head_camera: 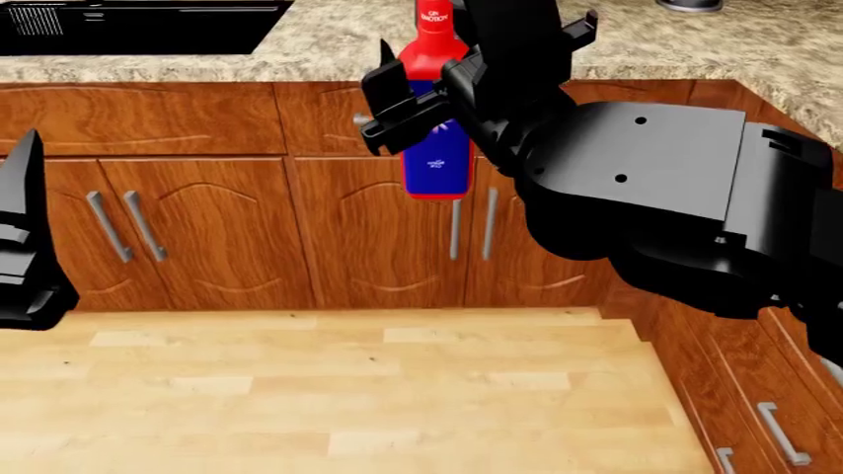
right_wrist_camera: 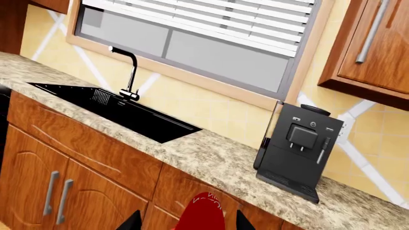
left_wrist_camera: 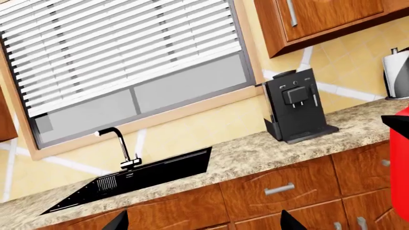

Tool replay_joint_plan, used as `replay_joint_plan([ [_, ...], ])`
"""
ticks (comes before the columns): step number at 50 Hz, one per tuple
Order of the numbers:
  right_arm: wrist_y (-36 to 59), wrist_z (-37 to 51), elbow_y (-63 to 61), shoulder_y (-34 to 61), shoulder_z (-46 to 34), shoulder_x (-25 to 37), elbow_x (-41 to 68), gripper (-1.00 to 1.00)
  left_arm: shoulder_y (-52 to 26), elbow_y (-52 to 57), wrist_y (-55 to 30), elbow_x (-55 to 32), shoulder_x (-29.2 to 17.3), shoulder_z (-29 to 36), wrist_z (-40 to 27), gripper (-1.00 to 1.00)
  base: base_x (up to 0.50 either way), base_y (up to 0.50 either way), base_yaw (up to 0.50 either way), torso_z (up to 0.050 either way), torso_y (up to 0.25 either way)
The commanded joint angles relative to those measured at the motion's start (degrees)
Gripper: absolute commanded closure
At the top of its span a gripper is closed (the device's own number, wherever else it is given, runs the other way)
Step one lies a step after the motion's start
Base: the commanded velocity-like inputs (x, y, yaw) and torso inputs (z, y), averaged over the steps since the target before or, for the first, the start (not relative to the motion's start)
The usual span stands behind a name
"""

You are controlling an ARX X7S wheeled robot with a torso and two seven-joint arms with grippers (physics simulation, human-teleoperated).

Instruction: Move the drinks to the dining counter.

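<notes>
One of the drinks, a blue rectangular bottle [head_camera: 435,163] with a red cap [head_camera: 432,44], hangs upright in the air in front of the orange cabinets. My right gripper [head_camera: 455,89] is shut on its upper body. In the right wrist view the red cap [right_wrist_camera: 204,213] rises between the dark fingertips [right_wrist_camera: 132,221]. My left gripper [left_wrist_camera: 204,223] is open with nothing between its fingers, and it shows at the left edge of the head view [head_camera: 20,247]. The red of the bottle [left_wrist_camera: 399,167] appears at the edge of the left wrist view. The dining counter is out of view.
A brown granite kitchen counter [head_camera: 330,49] on orange handled cabinets [head_camera: 197,217] runs ahead and turns along the right. It carries a black sink [left_wrist_camera: 141,179] with a faucet [left_wrist_camera: 118,143], a black coffee machine [left_wrist_camera: 297,105] and a paper towel roll [left_wrist_camera: 396,72]. Pale wood floor [head_camera: 330,395] lies below.
</notes>
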Motion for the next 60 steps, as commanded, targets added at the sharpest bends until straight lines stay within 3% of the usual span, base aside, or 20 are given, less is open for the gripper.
replay_joint_plan([
  [1,0.58,0.24,-0.33,0.53,1.08,0.12,-2.05,1.00,0.22,0.13,0.19,-0.68,-0.45,-0.58,-0.36,-1.00,-0.50,0.01,0.00,0.000,0.000],
  [18,1.72,1.20,-1.32,0.86,0.20,0.25,-3.82,1.00,0.31,0.16,0.06,-0.25,-0.13,-0.21,-0.31,-1.00,-0.50,0.02,0.04,0.001,0.000],
  [26,3.13,1.91,-1.25,1.39,-0.57,-0.09,-4.50,1.00,-0.50,0.03,0.61,-0.33,-0.67,0.62,-0.37,-1.00,-0.02,0.00,0.08,0.000,0.000],
  [60,6.60,3.49,-2.08,2.16,-1.95,-0.23,-5.31,1.00,-1.83,0.12,1.59,-0.29,-1.28,2.78,-0.74,-1.00,0.00,0.00,0.50,0.000,0.000],
])
